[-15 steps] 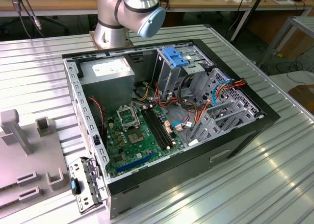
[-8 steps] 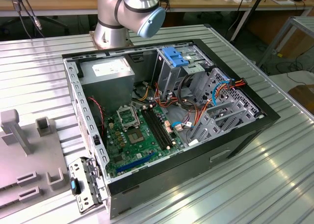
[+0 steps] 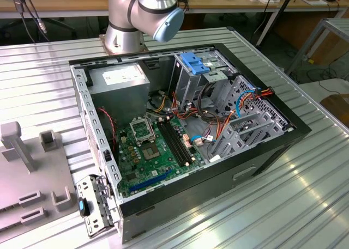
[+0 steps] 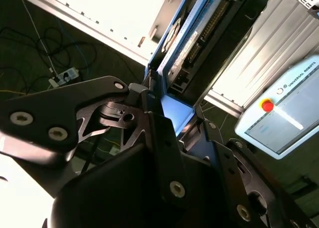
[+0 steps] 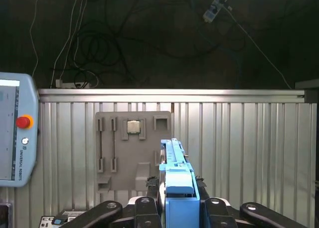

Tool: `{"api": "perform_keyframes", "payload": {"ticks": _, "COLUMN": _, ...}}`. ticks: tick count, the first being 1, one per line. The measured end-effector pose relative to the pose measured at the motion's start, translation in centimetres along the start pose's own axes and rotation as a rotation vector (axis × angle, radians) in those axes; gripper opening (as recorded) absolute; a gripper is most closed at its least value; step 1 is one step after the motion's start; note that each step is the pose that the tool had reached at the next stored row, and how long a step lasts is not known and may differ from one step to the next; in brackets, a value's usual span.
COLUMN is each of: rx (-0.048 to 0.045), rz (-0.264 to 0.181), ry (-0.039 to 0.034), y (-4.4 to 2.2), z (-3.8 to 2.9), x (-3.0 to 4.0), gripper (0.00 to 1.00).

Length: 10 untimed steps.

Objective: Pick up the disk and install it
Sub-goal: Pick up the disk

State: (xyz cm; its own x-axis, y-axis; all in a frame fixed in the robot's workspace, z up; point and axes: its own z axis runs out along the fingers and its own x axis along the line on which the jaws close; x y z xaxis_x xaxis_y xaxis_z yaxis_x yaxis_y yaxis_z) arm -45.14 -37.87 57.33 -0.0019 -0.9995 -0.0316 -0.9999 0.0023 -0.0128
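My gripper (image 5: 178,200) is shut on the disk (image 5: 174,163), whose bright blue carrier rail sticks out edge-on between the black fingers (image 5: 152,187). In the second wrist view the disk (image 4: 192,36) shows its blue rail and dark circuit side, reaching away from the gripper (image 4: 175,119). In both wrist views it is held in the air over the ribbed metal table. The open computer case (image 3: 180,134) lies on its side in the exterior view, with its metal drive cage (image 3: 256,118) at the exterior view's right.
A blue caddy (image 3: 196,62) sits atop the cage by the grey power supply (image 3: 120,80). The arm's base (image 3: 139,14) stands behind the case. A grey fixture plate (image 5: 132,148) lies on the table (image 5: 249,153). A teach pendant (image 5: 15,133) rests nearby. Cables lie on the floor.
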Motion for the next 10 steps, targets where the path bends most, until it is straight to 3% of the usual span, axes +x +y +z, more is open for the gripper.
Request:
{"api": "perform_keyframes", "payload": {"ticks": 4, "rx": 0.0000, "rz": 0.000, "ry": 0.0000, "y": -1.22, "z": 0.03, "x": 0.00, "gripper": 0.37}}
{"api": "perform_keyframes", "payload": {"ticks": 10, "rx": 0.0000, "rz": 0.000, "ry": 0.0000, "y": -2.33, "z": 0.05, "x": 0.00, "gripper": 0.37}}
